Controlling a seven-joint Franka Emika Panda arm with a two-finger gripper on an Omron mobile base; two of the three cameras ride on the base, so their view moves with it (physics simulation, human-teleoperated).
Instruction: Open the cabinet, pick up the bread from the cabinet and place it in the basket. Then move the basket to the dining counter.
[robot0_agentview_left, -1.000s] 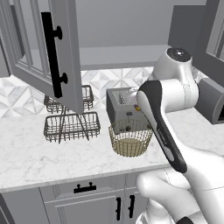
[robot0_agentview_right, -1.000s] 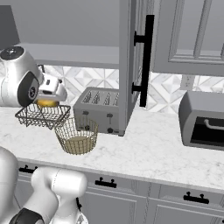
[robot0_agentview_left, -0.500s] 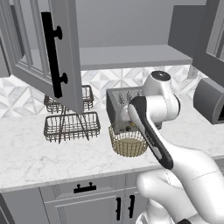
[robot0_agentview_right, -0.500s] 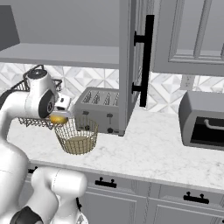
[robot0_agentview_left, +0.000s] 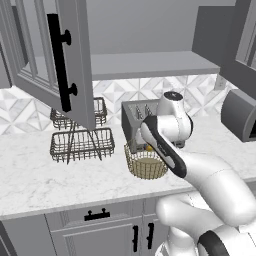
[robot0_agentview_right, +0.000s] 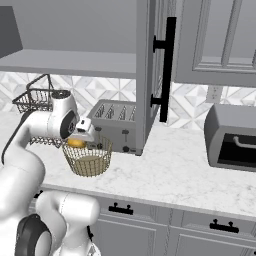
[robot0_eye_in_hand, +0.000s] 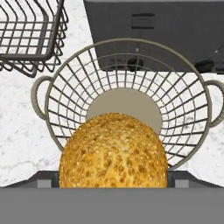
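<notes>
The small round golden, seed-speckled bread bun (robot0_eye_in_hand: 113, 151) sits between the gripper (robot0_eye_in_hand: 113, 186)'s two dark fingers, which stand spread wide at its flanks and clasp it, directly over the round gold-tan wire basket (robot0_eye_in_hand: 59, 103) with its solid tan bottom straight beyond the fingertips. It looks light and soft, likely to dent under a hard squeeze, so the widest middle seems the right place to hold. Its roundness may let it roll once dropped.
</notes>
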